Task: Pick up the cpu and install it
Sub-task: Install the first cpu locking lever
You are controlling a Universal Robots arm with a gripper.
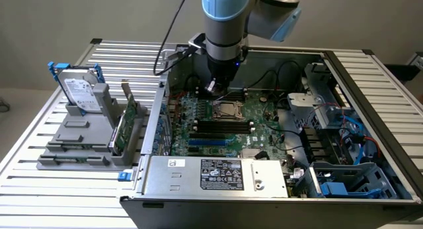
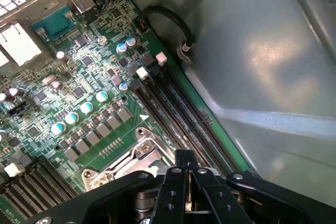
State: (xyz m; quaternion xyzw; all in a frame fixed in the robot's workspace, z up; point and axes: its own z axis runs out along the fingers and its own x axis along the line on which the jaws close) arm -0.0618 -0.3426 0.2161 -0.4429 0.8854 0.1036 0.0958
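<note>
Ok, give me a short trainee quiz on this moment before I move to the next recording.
1. True or false: the end effector hangs over the motherboard inside the open computer case.
2. Where does the hard drive stand? A: in the grey holder outside the case. B: on the motherboard. C: in the end effector.
3. Which motherboard part lies closest to the end effector?
Key: 1 true; 2 A; 3 the CPU socket.
</note>
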